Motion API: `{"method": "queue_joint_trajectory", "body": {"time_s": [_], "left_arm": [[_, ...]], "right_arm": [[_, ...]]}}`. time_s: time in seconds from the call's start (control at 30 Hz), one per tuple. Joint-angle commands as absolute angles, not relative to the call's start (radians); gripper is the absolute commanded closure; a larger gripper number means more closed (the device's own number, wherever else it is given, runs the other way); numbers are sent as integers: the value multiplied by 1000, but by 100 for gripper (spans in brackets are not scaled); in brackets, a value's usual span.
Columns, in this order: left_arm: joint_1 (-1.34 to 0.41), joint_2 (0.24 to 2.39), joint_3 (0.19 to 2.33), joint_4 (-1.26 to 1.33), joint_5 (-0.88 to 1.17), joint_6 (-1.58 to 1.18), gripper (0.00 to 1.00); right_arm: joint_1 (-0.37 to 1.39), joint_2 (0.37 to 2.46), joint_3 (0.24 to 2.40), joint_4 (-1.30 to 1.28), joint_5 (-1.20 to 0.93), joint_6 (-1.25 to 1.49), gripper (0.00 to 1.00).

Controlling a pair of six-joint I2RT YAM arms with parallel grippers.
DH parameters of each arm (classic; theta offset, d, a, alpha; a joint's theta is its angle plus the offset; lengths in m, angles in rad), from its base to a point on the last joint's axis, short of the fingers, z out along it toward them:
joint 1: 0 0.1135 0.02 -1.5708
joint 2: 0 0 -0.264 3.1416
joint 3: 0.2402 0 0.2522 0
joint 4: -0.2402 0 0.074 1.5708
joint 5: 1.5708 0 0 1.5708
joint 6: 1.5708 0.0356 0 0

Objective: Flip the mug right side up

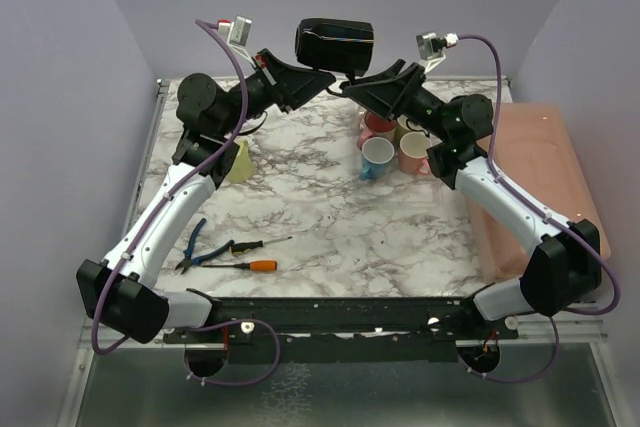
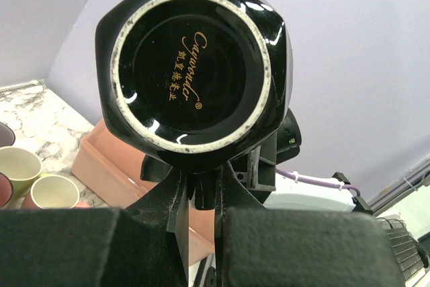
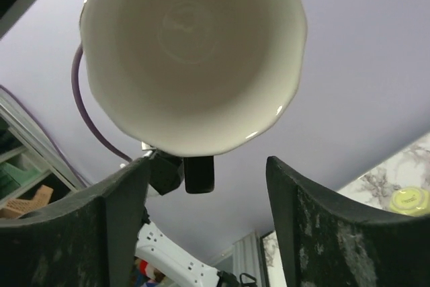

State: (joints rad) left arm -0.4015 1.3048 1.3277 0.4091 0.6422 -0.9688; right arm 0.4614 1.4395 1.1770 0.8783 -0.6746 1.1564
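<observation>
The black mug (image 1: 334, 45) with a white inside hangs in the air above the table's back, lying on its side. In the left wrist view its base (image 2: 193, 58) faces the camera. In the right wrist view its open mouth (image 3: 191, 52) faces the camera. My left gripper (image 1: 322, 78) (image 2: 199, 181) is shut on the mug's handle just under the body. My right gripper (image 1: 350, 89) (image 3: 208, 166) is open and empty, its fingers (image 3: 127, 199) spread wide just below the mug's rim, not touching it.
Several upright mugs (image 1: 388, 140) stand at the back right of the marble table. A yellow cup (image 1: 239, 160) is at the back left. Blue pliers (image 1: 197, 246) and two screwdrivers (image 1: 258, 265) lie at the front left. A pink bin (image 1: 540, 162) is on the right.
</observation>
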Motion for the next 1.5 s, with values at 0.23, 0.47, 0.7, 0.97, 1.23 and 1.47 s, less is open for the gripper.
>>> {"method": "queue_joint_trajectory", "body": {"time_s": [0.23,0.47,0.7,0.97,1.23,1.47], "left_arm": [[-431,1302,1358,579,672,-951,100],[-439,1311,1347,596,678,-937,100],[-439,1315,1332,595,668,-932,100],[-439,1313,1339,517,647,-900,72],[-439,1294,1368,276,543,-771,21],[-439,1294,1371,180,523,-695,12]], "right_arm": [[463,1466,1219,917,-577,1222,52],[463,1514,1264,950,-603,1298,55],[464,1551,1297,1007,-656,1365,72],[463,1532,1286,960,-641,1292,99],[463,1373,1277,642,-500,972,99],[463,1253,1274,313,-327,726,99]]}}
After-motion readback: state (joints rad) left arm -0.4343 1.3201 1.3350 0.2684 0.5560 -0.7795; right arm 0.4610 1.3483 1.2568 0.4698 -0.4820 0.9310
